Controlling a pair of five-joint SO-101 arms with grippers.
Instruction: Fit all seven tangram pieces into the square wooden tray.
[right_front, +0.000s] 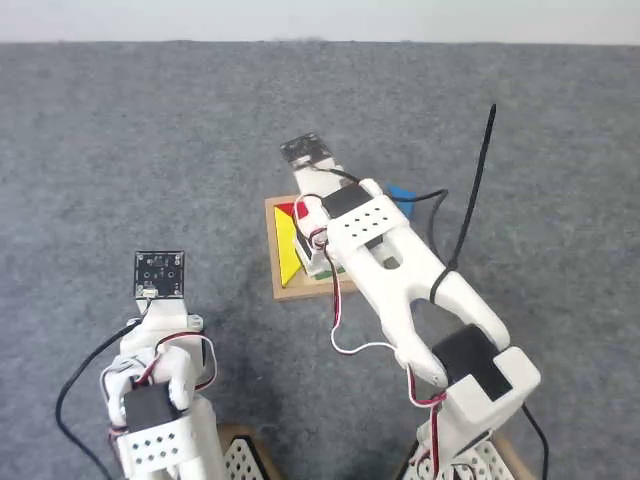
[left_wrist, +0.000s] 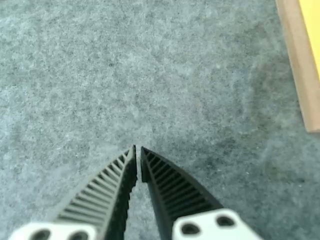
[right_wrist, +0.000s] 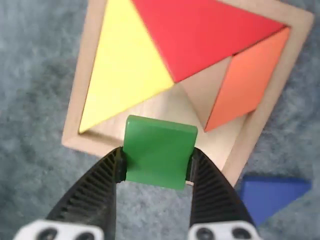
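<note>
I see the tray (right_wrist: 165, 106) on grey carpet. In it, the red triangle (right_wrist: 200, 35) and the yellow triangle (right_wrist: 125, 65) each lay their long side along a tray rim, apexes pointing to the tray's centre. The orange parallelogram (right_wrist: 247, 80) runs lengthwise along another rim. My right gripper (right_wrist: 156, 157) is clamped on the green square (right_wrist: 159, 152), over the tray's near rim. The blue triangle (right_wrist: 270, 192) lies just outside the tray. My left gripper (left_wrist: 138, 150), jaws together, is well apart from the tray.

tray (right_wrist: 86, 65): yellow triangle (right_wrist: 125, 65), red triangle (right_wrist: 200, 30), orange parallelogram (right_wrist: 247, 80) seated | green square (right_wrist: 157, 152) held above rim | blue triangle (right_wrist: 270, 192) outside, beside tray
</note>
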